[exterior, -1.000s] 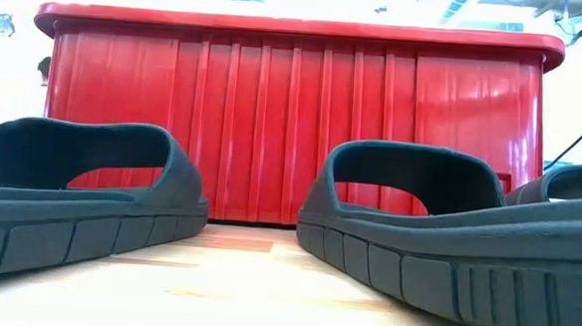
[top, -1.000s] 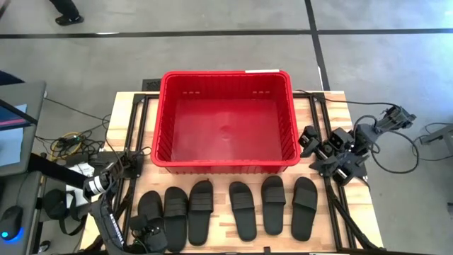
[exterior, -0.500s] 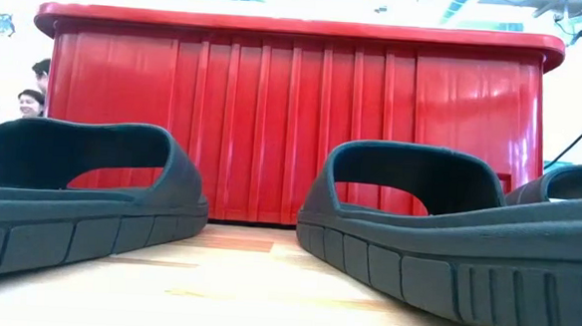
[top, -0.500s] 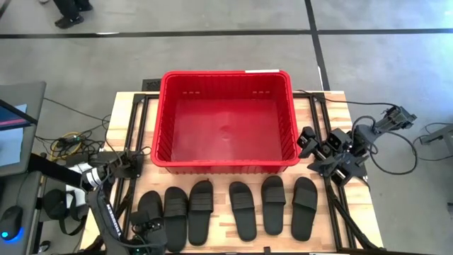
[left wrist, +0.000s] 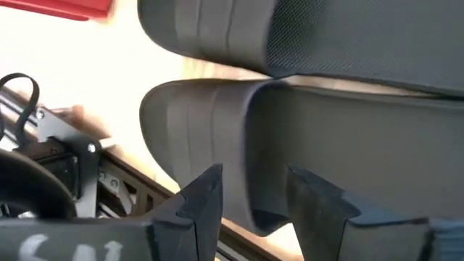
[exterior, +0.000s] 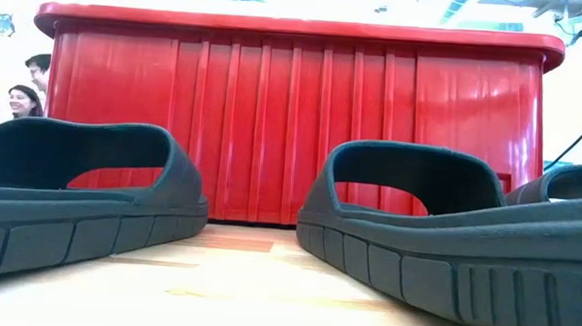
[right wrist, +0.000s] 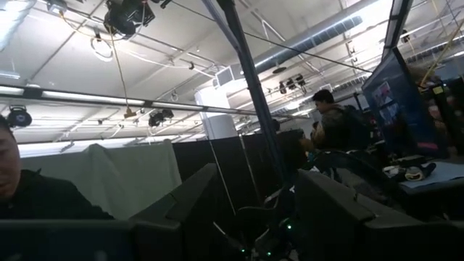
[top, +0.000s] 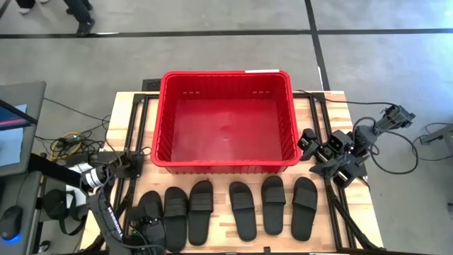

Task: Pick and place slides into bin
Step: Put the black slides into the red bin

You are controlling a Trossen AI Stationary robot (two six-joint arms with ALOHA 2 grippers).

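Observation:
Six black slides lie sole-down in a row along the table's near edge [top: 244, 210]; two of them fill the low view [exterior: 437, 231]. The red bin [top: 226, 78] stands behind them at the table's middle, nothing in it. My left gripper [top: 145, 228] hangs open over the leftmost slide [left wrist: 348, 138], pointing steeply down. One of its fingers is over that slide's strap and the other is over its footbed. My right gripper [right wrist: 254, 210] is open and raised at the table's right [top: 308, 140], pointing up at the ceiling. My left gripper has its fingers [left wrist: 206, 199] on either side of the rear edge of the leftmost slide's strap, coming from above at a slant. I cannot tell whether they touch it. The slide lies flat on the table.
The bin's tall ribbed wall [exterior: 293, 123] rises right behind the slides. Black frame rails [top: 134, 134] run along both sides of the wooden tabletop, with cables [top: 71, 145] off its left edge. People show beyond the table at the low view's left [exterior: 25, 99].
My left arm has shifted a little over the leftmost slide, its elbow drawing toward the table's left edge. The gripper has stayed open. People have come into sight at the low view's left. The slides and bin have not moved.

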